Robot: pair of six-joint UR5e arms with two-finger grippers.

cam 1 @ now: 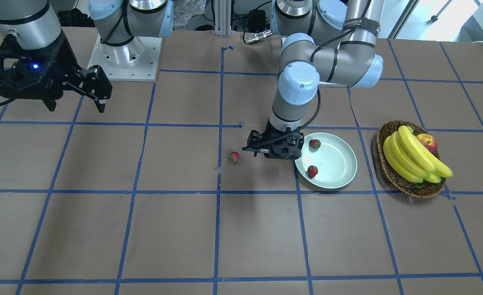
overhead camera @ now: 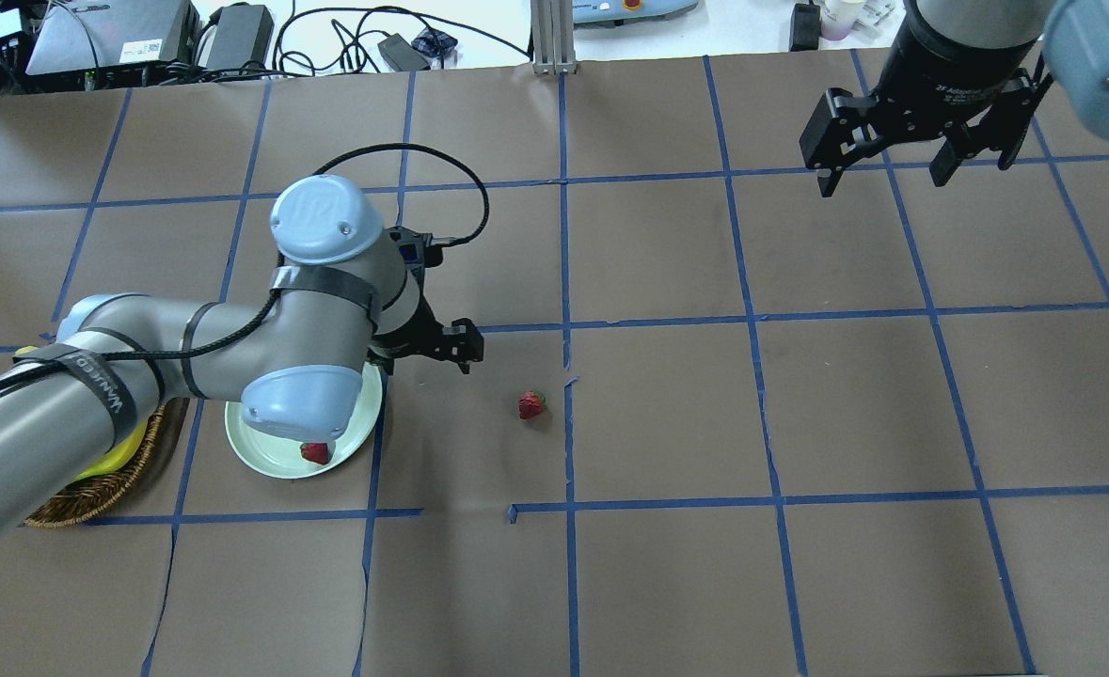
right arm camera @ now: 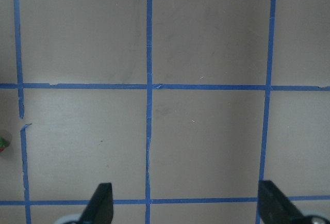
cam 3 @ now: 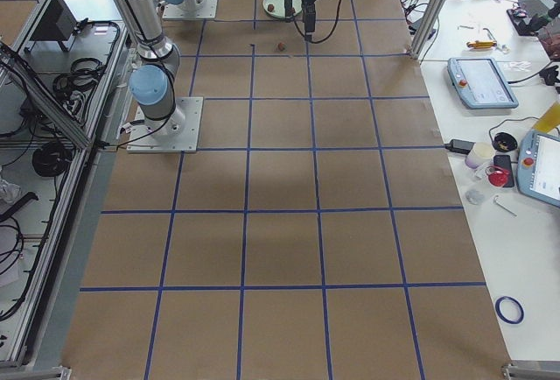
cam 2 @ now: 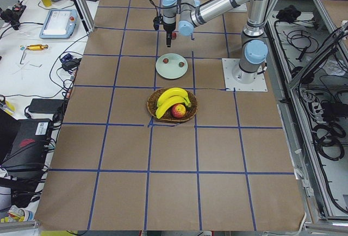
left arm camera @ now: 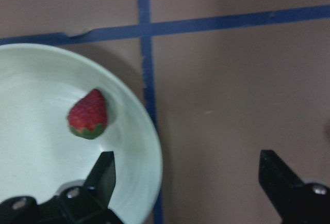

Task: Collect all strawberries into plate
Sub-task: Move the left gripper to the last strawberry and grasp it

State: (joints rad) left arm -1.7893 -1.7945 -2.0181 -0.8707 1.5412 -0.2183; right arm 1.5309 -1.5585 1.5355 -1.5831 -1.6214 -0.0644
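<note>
Brown worktop (cam 1: 143, 237): two strawberries (cam 1: 315, 144) in my plate (cam 1: 339, 182), one stray strawberry (cam 1: 234, 157) outside, so left claw (left arm camera: 185, 157) gapes empty; right claw (overhead camera: 883, 179) idles, jaws apart.

4 far fixed cameras ring the table (cam 1: 257, 229), all sharing the plate (cam 1: 332, 164); 2 close wrist cameras face down.

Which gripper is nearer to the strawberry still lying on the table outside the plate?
Left. The left gripper hangs open at the rim of the plate, a short way from the loose strawberry. The right gripper is open and raised, far across the table.
</note>
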